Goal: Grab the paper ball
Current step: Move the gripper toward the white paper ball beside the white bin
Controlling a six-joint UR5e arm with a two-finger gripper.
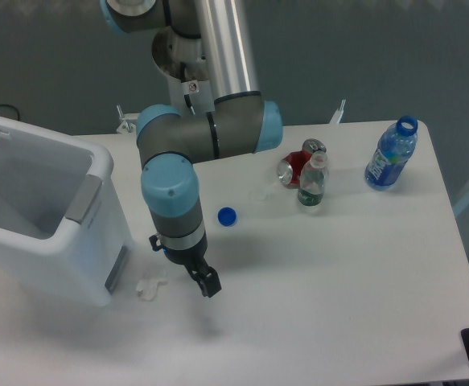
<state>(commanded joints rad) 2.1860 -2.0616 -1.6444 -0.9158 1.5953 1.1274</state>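
Note:
The paper ball is a small white wrinkled lump on the white table, just right of the bin's front corner. My gripper hangs to its right, about a hand's width away and apart from it. The black fingers point down and slightly right. From this angle the fingers overlap, but they are open. Nothing shows between them.
A white bin stands at the left edge. A blue bottle cap lies mid-table, with a faint clear cap beyond it. A red can, a small green bottle and a blue bottle are at the back right.

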